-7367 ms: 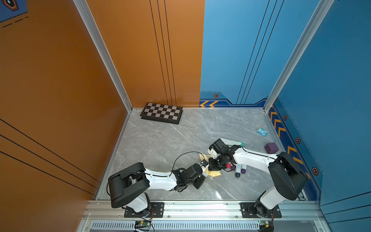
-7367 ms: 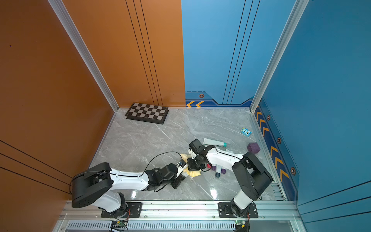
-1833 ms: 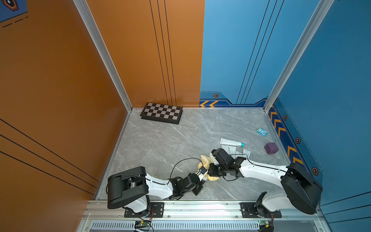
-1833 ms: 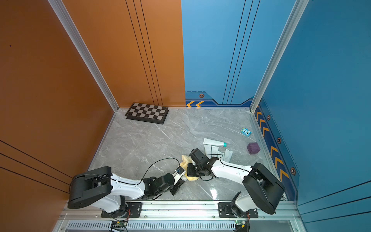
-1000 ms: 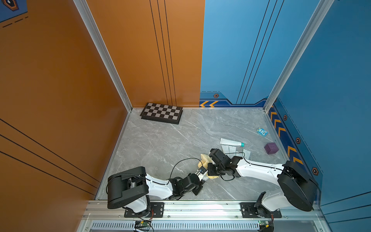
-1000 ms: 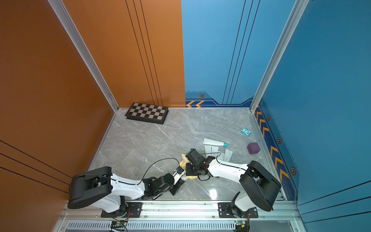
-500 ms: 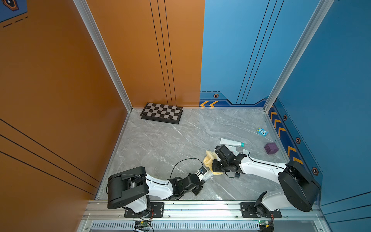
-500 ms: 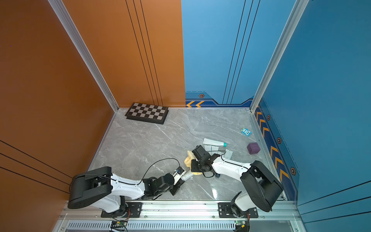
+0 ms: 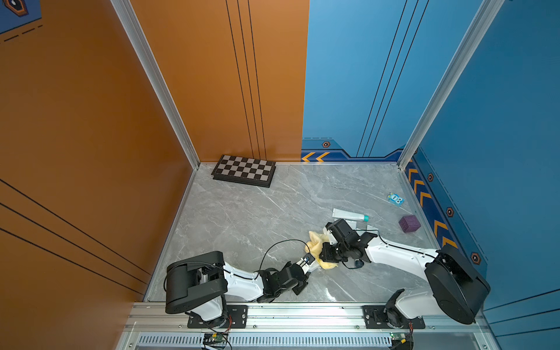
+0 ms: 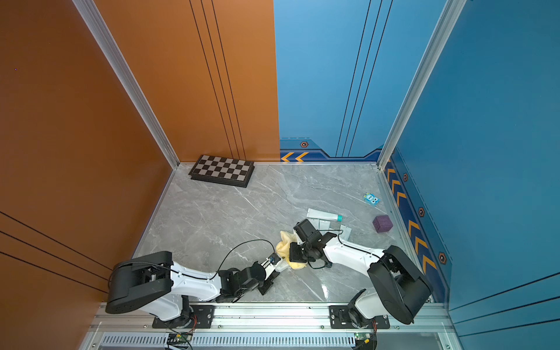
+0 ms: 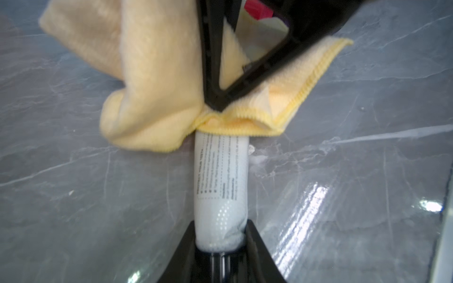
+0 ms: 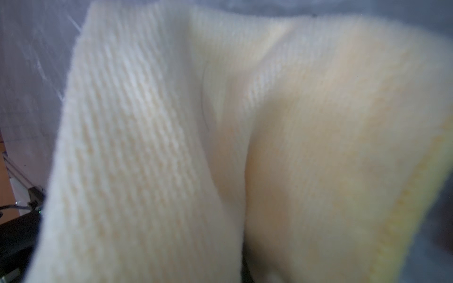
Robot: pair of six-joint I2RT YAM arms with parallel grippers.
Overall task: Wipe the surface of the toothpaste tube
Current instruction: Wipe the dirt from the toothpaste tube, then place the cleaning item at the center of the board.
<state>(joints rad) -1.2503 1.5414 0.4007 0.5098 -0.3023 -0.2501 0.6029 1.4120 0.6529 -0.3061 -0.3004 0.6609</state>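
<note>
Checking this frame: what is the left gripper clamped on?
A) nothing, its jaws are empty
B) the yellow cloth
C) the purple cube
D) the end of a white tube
D: in the left wrist view the end of the white tube sits pinched between the jaws of the left gripper, while the yellow cloth only drapes over the tube's far end.
</note>
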